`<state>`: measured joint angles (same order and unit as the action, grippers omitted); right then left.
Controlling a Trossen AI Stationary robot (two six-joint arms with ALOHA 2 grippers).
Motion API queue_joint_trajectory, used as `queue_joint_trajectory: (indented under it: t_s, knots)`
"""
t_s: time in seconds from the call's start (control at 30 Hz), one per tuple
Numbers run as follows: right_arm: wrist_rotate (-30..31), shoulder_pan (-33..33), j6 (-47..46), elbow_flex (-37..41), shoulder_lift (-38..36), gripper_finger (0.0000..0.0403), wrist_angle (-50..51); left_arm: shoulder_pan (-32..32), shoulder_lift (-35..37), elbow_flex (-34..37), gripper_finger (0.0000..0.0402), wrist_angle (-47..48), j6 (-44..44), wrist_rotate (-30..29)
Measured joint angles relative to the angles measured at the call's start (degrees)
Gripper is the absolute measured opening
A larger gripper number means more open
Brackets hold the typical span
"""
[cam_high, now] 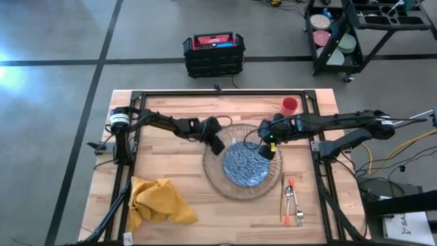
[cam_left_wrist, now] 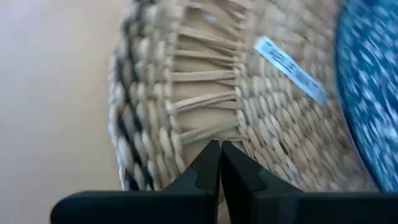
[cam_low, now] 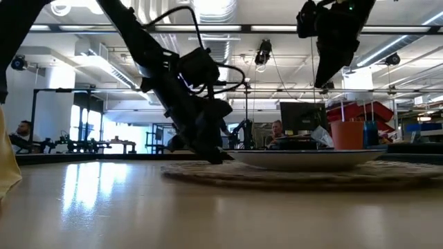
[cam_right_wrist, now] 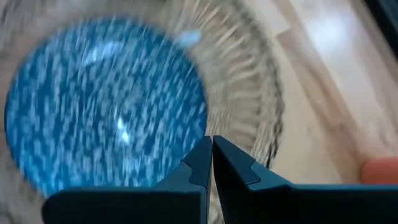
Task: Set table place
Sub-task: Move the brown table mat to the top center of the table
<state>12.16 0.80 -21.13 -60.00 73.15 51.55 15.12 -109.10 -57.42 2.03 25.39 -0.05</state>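
Here we see the table with a wide round woven mat near its middle and a blue-patterned plate resting on it. The left gripper is down at the mat's left rim, its fingers clenched together, tips touching the woven edge; whether they pinch any of it we cannot tell. The right gripper hangs above the plate's right edge, its fingers also pressed together and gripping nothing. A red cup stands near the far right corner. The yellow napkin lies crumpled at the near left. The cutlery lies just right of the mat.
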Motion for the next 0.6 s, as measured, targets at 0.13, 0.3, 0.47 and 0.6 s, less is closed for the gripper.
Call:
queue_joint_trajectory:
  t_s: [0.13,0.3,0.47,0.6]
  knots:
    - [0.0,-0.5,-0.9,3.0,1.7,0.0,-4.1,5.8,0.6,0.2,0.0,-0.7,-2.1,-2.2]
    - [-0.2,-0.7,-1.0,7.5,5.0,0.0,-12.1,11.1,0.7,0.4,0.0,-4.8,-3.5,-1.8]
    - [-0.5,-0.7,-2.2,11.0,9.9,0.0,-15.6,9.4,6.1,0.4,0.0,-2.9,-2.6,0.9]
    - [-0.6,-0.4,-0.6,12.2,14.6,0.0,-21.4,6.5,13.6,0.3,0.0,0.4,-4.7,1.0]
